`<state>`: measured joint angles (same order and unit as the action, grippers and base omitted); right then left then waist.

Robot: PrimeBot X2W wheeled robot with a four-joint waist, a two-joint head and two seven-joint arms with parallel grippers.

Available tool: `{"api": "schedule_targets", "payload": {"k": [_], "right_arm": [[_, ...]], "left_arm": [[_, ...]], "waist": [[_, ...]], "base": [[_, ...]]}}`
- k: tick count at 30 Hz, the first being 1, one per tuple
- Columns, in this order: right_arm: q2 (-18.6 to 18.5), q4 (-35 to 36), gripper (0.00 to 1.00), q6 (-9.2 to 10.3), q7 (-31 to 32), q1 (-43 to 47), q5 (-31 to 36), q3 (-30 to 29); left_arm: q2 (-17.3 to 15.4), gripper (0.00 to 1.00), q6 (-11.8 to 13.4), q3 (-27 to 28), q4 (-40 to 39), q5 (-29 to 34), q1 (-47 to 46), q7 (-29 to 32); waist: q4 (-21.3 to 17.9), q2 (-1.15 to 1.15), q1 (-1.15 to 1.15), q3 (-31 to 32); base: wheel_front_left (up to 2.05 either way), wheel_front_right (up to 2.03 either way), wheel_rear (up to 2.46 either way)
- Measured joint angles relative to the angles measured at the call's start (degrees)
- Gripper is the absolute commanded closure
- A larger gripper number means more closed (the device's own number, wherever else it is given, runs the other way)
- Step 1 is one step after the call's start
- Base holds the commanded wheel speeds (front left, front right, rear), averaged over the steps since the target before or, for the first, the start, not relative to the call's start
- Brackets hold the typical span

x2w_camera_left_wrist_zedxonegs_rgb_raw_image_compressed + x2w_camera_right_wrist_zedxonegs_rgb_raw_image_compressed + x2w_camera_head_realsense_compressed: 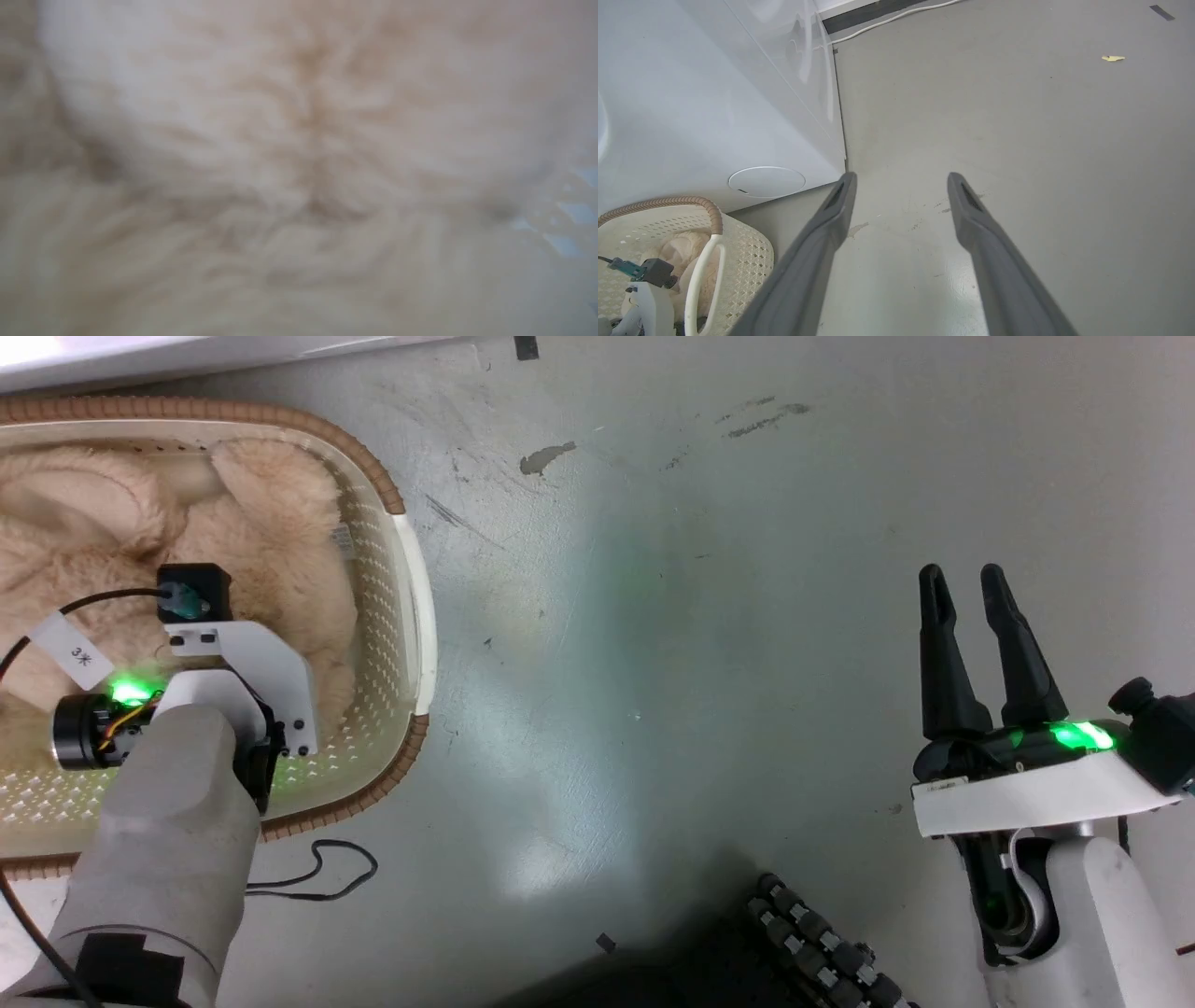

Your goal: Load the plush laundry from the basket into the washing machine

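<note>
The basket [411, 616] sits at the left of the head view, on the floor [700, 616], and the plush [271, 513] fills it, lumpy and cream-beige. The left end effector [233, 663] reaches down into the basket at the lower left of that frame. Its fingers are hidden under the wrist and in the pile, so I cannot tell whether it is spread or clamped. The left wrist view is a close, blurred field of the plush, with a bit of perforated basket wall at the right edge. The right end effector [962, 577] hangs at the lower right of the head view over bare floor, well apart from the basket, fingers spread and holding nothing. In the right wrist view the washer [691, 116] stands at the upper left, just beyond the basket. A thin black cable [322, 873] lies on the floor beside the basket's lower rim.
</note>
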<state>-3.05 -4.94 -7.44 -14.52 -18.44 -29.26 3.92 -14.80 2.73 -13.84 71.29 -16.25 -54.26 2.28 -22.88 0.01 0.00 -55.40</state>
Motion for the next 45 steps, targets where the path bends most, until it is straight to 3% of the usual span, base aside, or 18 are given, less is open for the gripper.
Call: {"api": "schedule_targets", "payload": {"k": [14, 21, 28, 45], "right_arm": [[0.0, -0.1, 0.00, 0.00, -0.2, -0.6, 1.8, -1.1], [0.0, 0.1, 0.00, -0.01, -0.2, 1.0, 5.5, -2.7], [0.1, 0.3, 0.00, -0.01, -0.2, 2.9, 8.7, -5.9], [0.1, 0.5, 0.00, 0.00, -0.2, 9.2, 12.7, -9.6]], "left_arm": [[2.0, 1.00, -2.8, -0.5, 1.3, -1.6, 2.0, -6.6], [4.2, 1.00, -3.9, -0.8, 1.3, -2.5, 6.2, -14.3], [6.0, 1.00, -5.5, -1.7, -0.7, -2.5, 11.8, -16.5], [7.7, 1.00, -5.6, -0.6, -28.4, 1.6, 31.8, -16.9]], "waist": [[2.0, 0.00, 0.01, 5.1], [4.2, 0.00, 0.00, 11.5], [7.5, 0.00, 0.00, 19.3], [16.4, 0.00, -0.01, 36.3]], "base": [[0.00, 0.00, 0.00], [0.00, 0.00, 0.00], [0.00, 0.00, 0.00], [0.00, 0.00, 0.00]]}}
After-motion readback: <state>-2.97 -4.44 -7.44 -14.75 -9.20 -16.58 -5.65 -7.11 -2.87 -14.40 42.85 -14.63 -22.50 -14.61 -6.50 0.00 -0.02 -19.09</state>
